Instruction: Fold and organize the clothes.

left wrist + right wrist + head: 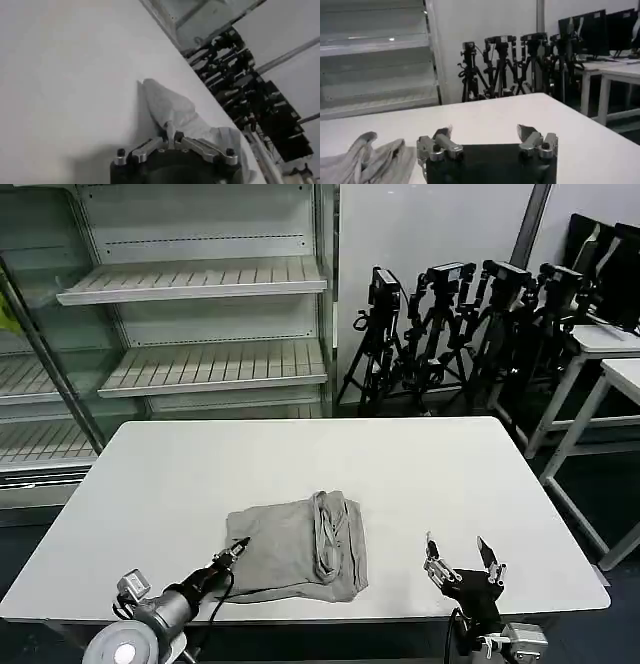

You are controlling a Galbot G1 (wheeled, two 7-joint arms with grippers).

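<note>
The clothes are a light grey T-shirt folded into a rough rectangle on the white table, near its front edge. My left gripper is at the bundle's front left corner, shut on a pinch of the grey fabric. In the left wrist view the clothes rise from the closed left gripper as a small peak. My right gripper stands open above the table's front right, apart from the shirt. In the right wrist view the right gripper holds nothing, and the clothes lie off to one side.
Empty metal shelving stands behind the table. A row of black tripods lines the back right wall. White desks stand at the far right. Bare tabletop surrounds the shirt.
</note>
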